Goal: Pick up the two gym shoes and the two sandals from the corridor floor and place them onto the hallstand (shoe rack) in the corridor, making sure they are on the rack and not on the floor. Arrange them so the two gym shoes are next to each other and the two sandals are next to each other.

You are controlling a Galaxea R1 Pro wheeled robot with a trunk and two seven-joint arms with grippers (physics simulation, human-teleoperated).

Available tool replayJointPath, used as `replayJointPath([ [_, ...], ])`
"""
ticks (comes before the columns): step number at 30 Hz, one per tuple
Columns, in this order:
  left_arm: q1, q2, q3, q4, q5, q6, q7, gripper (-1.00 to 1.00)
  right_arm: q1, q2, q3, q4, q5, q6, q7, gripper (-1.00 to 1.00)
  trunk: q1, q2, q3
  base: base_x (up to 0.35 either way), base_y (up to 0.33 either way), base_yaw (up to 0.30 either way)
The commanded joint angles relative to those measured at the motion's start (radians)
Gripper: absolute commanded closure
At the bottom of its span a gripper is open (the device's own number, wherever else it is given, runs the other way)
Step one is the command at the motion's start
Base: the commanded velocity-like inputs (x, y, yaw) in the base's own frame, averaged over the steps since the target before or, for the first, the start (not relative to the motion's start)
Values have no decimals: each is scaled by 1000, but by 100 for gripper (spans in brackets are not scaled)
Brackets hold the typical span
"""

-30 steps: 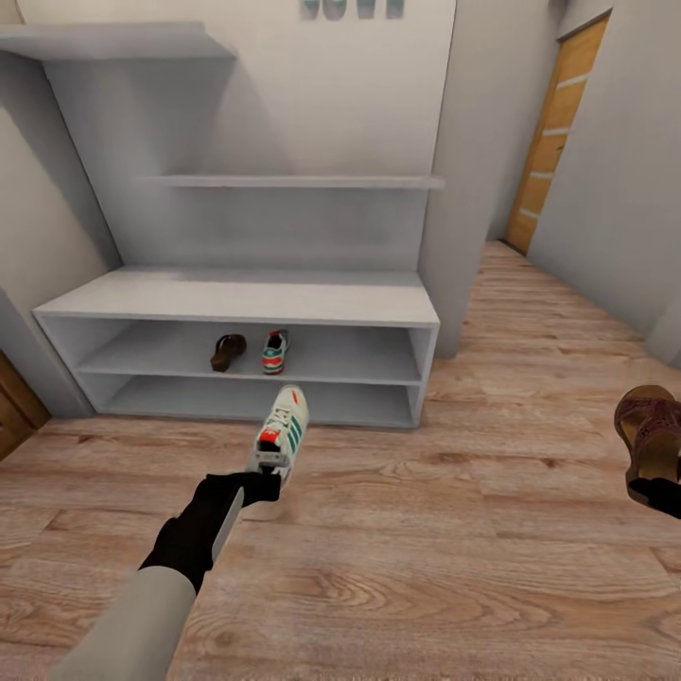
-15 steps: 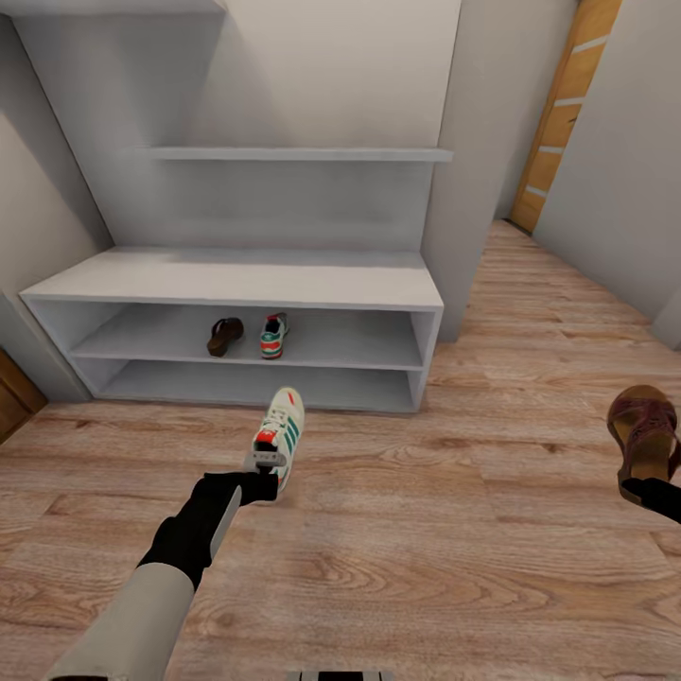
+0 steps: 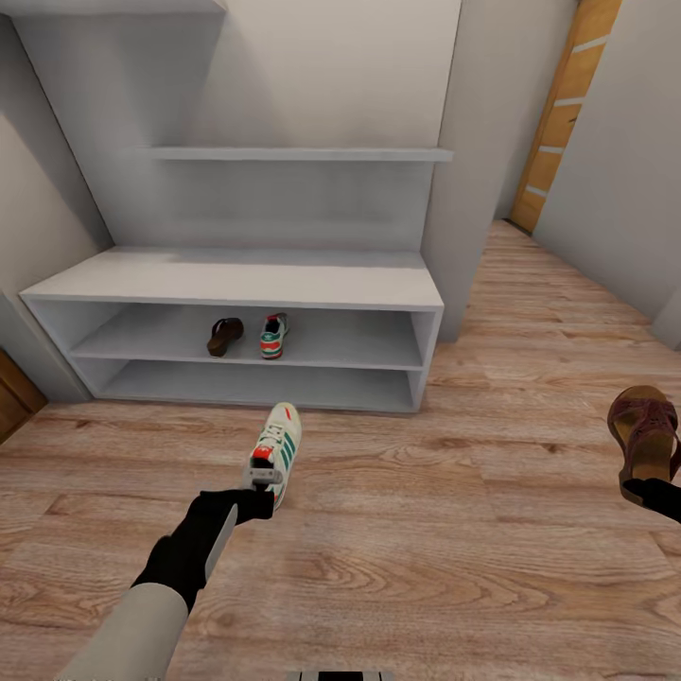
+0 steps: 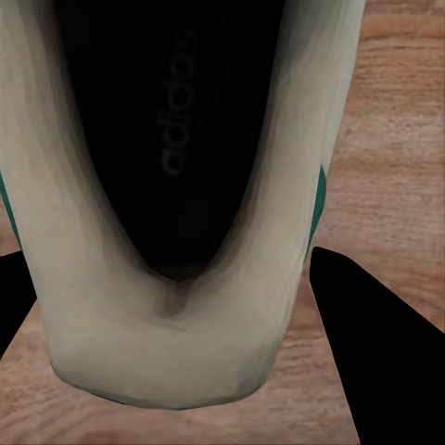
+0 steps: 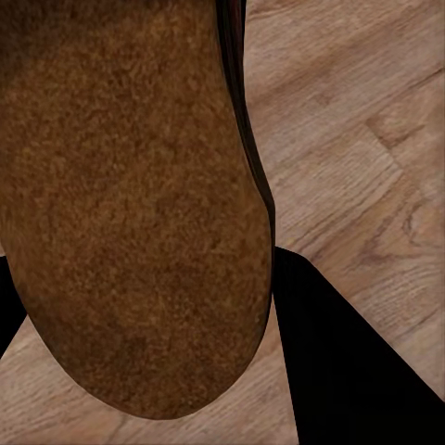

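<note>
Half the job looked done. On the upper cubby tier of the hallstand (image 3: pixel 236 279) one sandal (image 3: pixel 225 336) and one gym shoe (image 3: pixel 273 336) already stood side by side, close to the front edge — each of them waiting for its partner.

The other two were off the corridor floor (image 3: pixel 426 530) but not yet on the rack. The left pincer (image 3: pixel 260 489) was clamped on the heel of the second gym shoe (image 3: pixel 277 446), which hung toe-forward just short of the hallstand's lower tier; in the left wrist view the black fingers (image 4: pixel 371 343) flanked the white heel (image 4: pixel 158 343) on both sides. The right pincer (image 3: pixel 653 492), at the far right and well apart from the rack, held the second sandal (image 3: pixel 647 430) by its rear end, the brown sole (image 5: pixel 130 204) pressed between the dark fingers (image 5: pixel 352 362).

What was left, as I judged it: both carried shoes had to go into the rack, and the placing would matter. The shelved sandal sat left of the shelved gym shoe, so the held gym shoe wanted the free spot to the right of its mate and the held sandal the spot to the left — that right arm had the longer way to travel.
</note>
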Motion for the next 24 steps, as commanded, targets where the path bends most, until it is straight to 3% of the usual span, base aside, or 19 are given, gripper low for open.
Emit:
replayJointPath([
  [1,-2,-1,3,-3,-9,10,-8,100,-1,0,-1,-1,7,4,8,100,0,0,-1,0,0,0],
  [12,-57,-18,4,-7,-8,73,-9,100,-1,0,-2,-1,8,4,8,100,0,0,-1,0,0,0],
  [13,-134,-21,4,-7,-8,297,-9,100,-1,-1,-2,-2,9,4,8,100,0,0,-1,0,0,0],
  [19,-165,-24,3,-6,-8,366,-8,100,-1,-8,-3,-3,7,4,8,100,0,0,-1,0,0,0],
  [24,-187,-24,2,-3,-8,386,-7,100,-1,-12,-6,-3,7,4,8,100,0,0,-1,0,0,0],
])
